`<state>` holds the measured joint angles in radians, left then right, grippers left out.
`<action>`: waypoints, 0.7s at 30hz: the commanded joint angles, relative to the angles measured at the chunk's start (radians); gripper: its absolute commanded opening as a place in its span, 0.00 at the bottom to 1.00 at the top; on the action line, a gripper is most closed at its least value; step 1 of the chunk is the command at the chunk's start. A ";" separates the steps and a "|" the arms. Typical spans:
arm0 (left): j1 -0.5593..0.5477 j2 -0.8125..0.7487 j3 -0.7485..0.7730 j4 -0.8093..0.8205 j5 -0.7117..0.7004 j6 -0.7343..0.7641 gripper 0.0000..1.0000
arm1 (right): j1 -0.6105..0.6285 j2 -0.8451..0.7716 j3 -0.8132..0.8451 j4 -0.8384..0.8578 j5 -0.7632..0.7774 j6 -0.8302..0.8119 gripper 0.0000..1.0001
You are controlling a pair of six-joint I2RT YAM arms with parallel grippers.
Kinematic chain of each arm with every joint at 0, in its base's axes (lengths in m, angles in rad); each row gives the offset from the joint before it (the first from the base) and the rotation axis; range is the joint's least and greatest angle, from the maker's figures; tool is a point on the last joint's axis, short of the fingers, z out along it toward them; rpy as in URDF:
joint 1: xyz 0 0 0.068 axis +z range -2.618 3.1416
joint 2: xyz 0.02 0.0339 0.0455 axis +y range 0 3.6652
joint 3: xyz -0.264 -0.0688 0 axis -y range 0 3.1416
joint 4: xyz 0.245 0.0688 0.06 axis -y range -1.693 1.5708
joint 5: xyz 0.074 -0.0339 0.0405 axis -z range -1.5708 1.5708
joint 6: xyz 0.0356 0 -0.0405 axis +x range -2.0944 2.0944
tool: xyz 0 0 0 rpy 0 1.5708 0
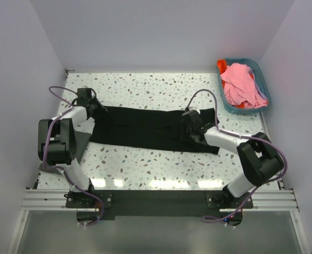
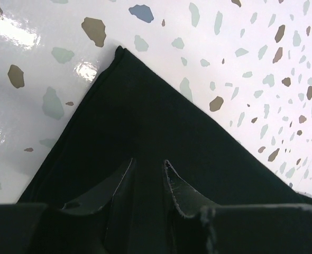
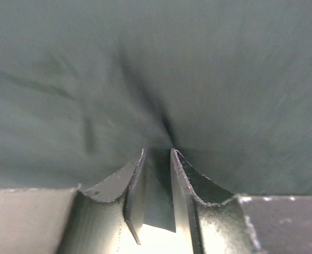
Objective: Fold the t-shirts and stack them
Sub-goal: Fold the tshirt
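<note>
On the table (image 1: 145,84), the black shirt (image 1: 145,129) is spread as a long band across the middle, from near the left edge towards the right. A pink shirt (image 1: 240,84) is heaped in the basket (image 1: 262,79) at the far right corner. The band's left end is under the part-open left gripper (image 2: 148,174) and its right part under the part-open right gripper (image 3: 157,159). For a clean fold, both ends should be lifted evenly, held taut, and laid with edges matched.

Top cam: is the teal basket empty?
No, the teal basket holds a pink t-shirt with orange-red fabric under it.
</note>
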<state>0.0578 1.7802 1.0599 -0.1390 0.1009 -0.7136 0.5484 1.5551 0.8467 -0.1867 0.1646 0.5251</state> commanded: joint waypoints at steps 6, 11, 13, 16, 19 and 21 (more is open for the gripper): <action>-0.009 -0.045 0.000 -0.004 0.005 0.016 0.31 | 0.051 0.021 -0.117 0.070 0.018 0.061 0.25; -0.033 -0.082 0.011 -0.017 0.000 0.042 0.38 | 0.051 -0.131 -0.048 -0.065 0.102 0.040 0.37; -0.049 -0.102 0.021 -0.053 -0.039 0.057 0.40 | 0.048 -0.190 0.000 -0.131 0.137 0.033 0.39; -0.145 -0.174 0.002 -0.095 -0.146 0.072 0.47 | 0.036 -0.228 0.044 -0.181 0.194 0.029 0.43; -0.246 -0.231 -0.052 -0.140 -0.295 0.056 0.46 | 0.009 -0.195 0.057 -0.184 0.191 0.029 0.44; -0.320 -0.260 -0.095 -0.152 -0.381 0.016 0.40 | -0.011 -0.158 0.063 -0.181 0.188 0.029 0.44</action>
<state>-0.1867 1.5860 1.0218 -0.2317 -0.1005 -0.6815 0.5621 1.3514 0.8883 -0.3241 0.3027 0.5571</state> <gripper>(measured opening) 0.425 0.441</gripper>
